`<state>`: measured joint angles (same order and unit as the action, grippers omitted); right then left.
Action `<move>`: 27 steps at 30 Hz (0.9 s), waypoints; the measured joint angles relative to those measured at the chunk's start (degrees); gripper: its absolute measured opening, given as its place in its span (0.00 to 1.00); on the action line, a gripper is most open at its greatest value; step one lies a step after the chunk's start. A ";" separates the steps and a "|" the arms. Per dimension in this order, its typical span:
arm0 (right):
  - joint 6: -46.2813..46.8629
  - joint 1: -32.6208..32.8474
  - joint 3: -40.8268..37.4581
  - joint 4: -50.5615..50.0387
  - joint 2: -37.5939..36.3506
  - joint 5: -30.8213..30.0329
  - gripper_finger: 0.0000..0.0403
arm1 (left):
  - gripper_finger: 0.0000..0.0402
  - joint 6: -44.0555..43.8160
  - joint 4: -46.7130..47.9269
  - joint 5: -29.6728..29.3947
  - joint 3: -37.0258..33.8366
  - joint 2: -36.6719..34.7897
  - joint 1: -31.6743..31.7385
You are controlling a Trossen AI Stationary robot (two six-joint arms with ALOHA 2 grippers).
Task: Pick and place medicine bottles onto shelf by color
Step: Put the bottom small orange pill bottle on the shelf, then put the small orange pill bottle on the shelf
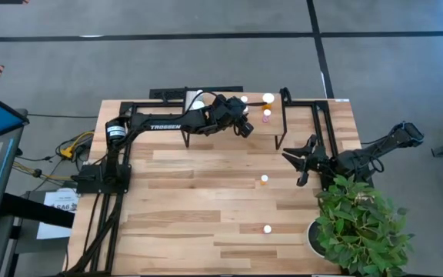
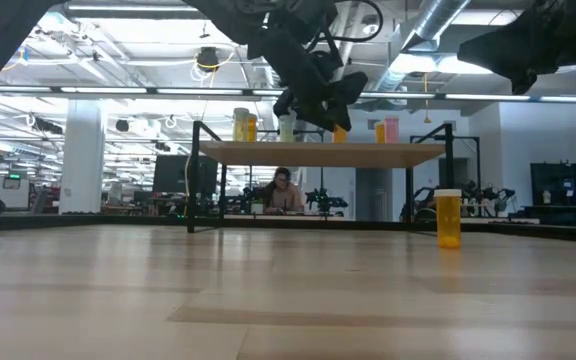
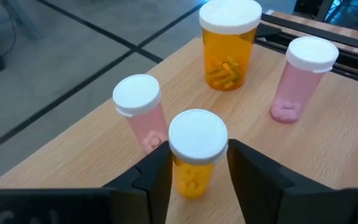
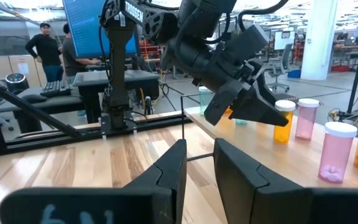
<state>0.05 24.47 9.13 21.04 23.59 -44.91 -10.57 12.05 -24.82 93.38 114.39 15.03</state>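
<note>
Fingers (image 3: 160,180): left gripper (image 3: 194,174) loosely straddles orange bottle (image 3: 196,152) on shelf (image 3: 328,162).
Risk: withdrawing fingers may topple nearby pink bottle (image 3: 143,115).
Right gripper (image 4: 196,168): idle, apparently empty.

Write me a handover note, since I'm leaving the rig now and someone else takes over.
Left claw: over the shelf, around a small orange bottle standing on it; grip unclear.
Right claw: mostly closed, empty, idle beside the shelf.
Done: a large orange bottle and two pink bottles stand on the shelf.
Left: an orange bottle and a white-capped bottle on the table.
</note>
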 joint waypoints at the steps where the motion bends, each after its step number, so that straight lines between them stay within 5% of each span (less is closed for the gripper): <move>1: 0.00 -0.02 -0.02 0.00 0.00 0.00 0.25 | 0.36 0.35 0.02 0.07 0.00 0.00 0.00; 27: 0.42 -0.02 -0.02 -0.48 -0.02 0.00 0.25 | 0.39 3.86 9.46 -0.57 7.32 0.26 -0.21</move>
<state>0.47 24.45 9.11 20.56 23.58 -44.90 -6.70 21.52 -25.39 100.71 114.65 14.81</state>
